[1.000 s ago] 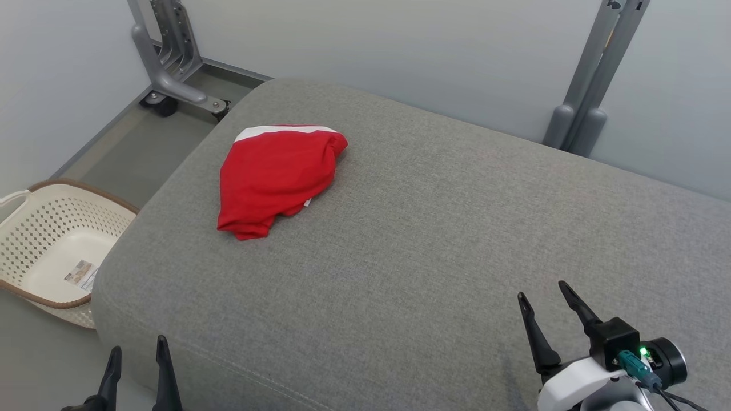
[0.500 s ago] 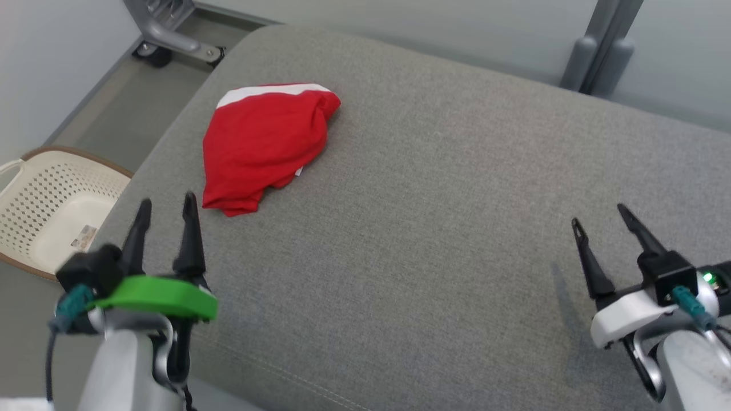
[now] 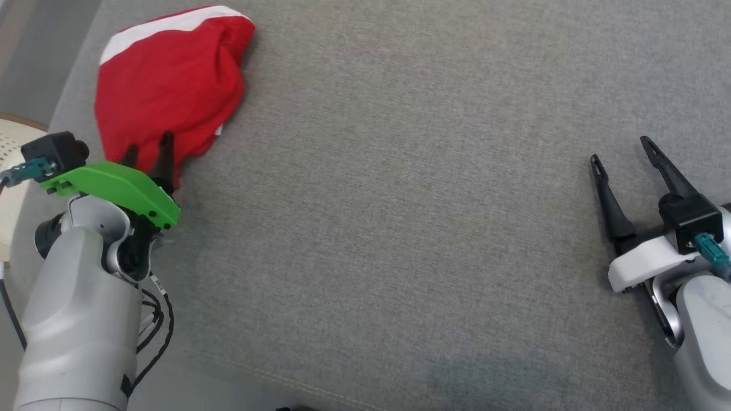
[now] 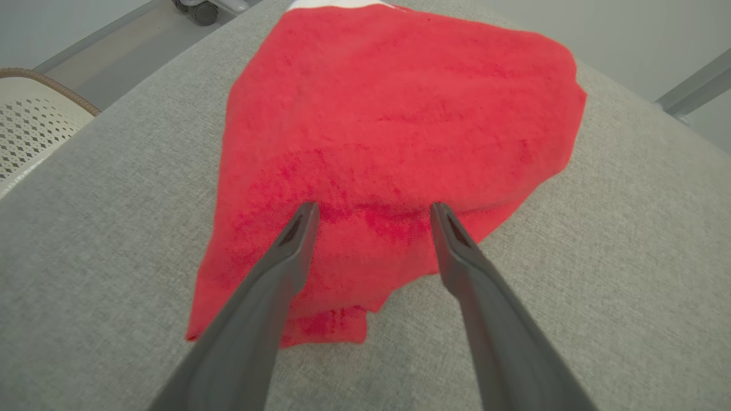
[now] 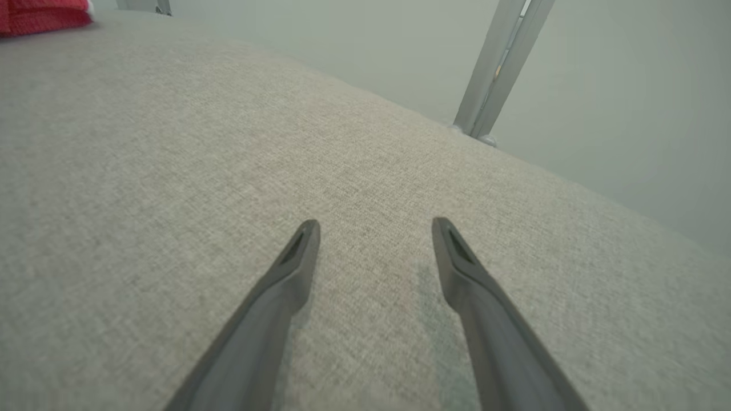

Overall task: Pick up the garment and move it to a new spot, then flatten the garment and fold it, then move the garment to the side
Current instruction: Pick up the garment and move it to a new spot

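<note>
The garment (image 3: 165,85) is a crumpled red piece with a white band along its far edge, lying at the far left of the grey cushioned surface (image 3: 400,200). My left gripper (image 3: 149,147) stands open at the garment's near edge, its dark fingers over the red cloth; the left wrist view shows the garment (image 4: 394,120) spread just beyond the open left gripper (image 4: 371,208). My right gripper (image 3: 622,149) is open over bare cushion at the right, far from the garment. A red corner of the garment (image 5: 40,14) shows at the top left of the right wrist view, beyond my right gripper (image 5: 374,225).
A cream perforated laundry basket (image 4: 31,128) stands off the cushion's left edge on the floor. Grey metal posts (image 5: 494,68) rise behind the cushion at the right against a pale wall. Wide bare cushion lies between the two grippers.
The head camera has tilted down and moved closer. My left arm has reached forward, bringing its open fingers to the garment's near edge. The right gripper stays open at the right.
</note>
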Tool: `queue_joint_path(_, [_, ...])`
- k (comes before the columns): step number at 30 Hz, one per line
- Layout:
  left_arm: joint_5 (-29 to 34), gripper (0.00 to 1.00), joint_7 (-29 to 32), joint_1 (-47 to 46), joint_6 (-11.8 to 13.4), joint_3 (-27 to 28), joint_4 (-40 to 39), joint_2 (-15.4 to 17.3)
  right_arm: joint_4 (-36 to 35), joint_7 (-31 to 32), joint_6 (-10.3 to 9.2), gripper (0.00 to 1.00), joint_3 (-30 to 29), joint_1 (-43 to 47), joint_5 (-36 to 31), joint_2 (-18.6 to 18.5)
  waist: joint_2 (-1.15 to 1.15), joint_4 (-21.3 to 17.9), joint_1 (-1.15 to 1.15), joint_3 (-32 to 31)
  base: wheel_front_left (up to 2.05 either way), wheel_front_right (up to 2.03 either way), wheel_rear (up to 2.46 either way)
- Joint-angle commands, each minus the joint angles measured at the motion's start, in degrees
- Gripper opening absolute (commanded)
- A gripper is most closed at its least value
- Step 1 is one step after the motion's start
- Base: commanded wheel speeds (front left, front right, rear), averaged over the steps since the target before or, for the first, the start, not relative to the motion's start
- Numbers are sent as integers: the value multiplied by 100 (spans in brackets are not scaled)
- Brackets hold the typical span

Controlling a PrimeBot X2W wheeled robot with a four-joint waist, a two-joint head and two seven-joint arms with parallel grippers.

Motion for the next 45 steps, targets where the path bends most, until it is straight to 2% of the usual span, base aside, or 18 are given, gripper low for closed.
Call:
queue_joint_path(1, [-100,100,48,-153,-11,-3,182,41,-17,-14,-9,100,8,-69,7,14,0,-532,-1,507,0,0,0])
queue_joint_path(3, [-235,100,105,-277,-12,-65,481,87,-17,-5,-10,100,1,-53,21,30,0,-595,-1,522,0,0,0])
queue_joint_path(4, [-287,97,100,-329,-12,-86,632,121,-24,-3,-10,100,-14,-32,30,36,0,-614,-1,524,0,0,0])
queue_joint_path(5, [-331,42,72,-373,-12,-103,755,128,-38,0,-9,100,-31,-8,29,48,0,-628,-1,519,0,0,0])
queue_joint_path(7, [-400,0,30,-395,-14,-170,947,105,-54,0,-9,100,-58,38,15,82,0,-644,-1,483,0,0,0])
queue_joint_path(11, [-567,0,24,-366,-24,-430,1025,118,-65,0,-9,100,-115,136,16,187,0,-653,-1,335,0,0,0])
queue_joint_path(16, [-563,0,-332,-233,-17,-895,467,286,-32,0,-7,100,-149,279,77,435,0,-614,-1,-91,0,0,0])
queue_joint_path(21, [-483,0,-234,-44,-13,-1482,-536,427,40,-7,-8,100,-145,438,153,773,0,-689,-1,-682,0,0,0])
queue_joint_path(26, [-437,0,171,249,-7,-1910,-1983,533,94,-7,-8,100,-81,577,211,1084,0,-959,-1,-1152,0,0,0])
queue_joint_path(31, [-368,0,735,652,201,-2289,-3674,506,75,-7,-8,100,-102,654,261,1228,0,-1352,-1,-1368,0,0,0])
queue_joint_path(32, [-368,0,735,652,201,-2289,-3674,506,75,-7,-8,100,-102,654,261,1228,0,-1352,-1,-1368,0,0,0])
queue_joint_path(38, [-678,0,1220,1140,408,-2731,-5277,154,24,-7,-8,100,-247,781,266,1323,0,-1785,-1,-1395,0,0,0])
queue_joint_path(42, [-684,0,1362,1446,615,-2981,-5796,-14,-9,-7,-8,100,-323,853,253,1374,0,-2064,-1,-1351,0,0,0])
queue_joint_path(45, [-758,0,1381,1758,800,-3019,-5742,2,-33,-7,-8,100,-333,880,260,1418,0,-2231,-1,-1295,0,0,0])
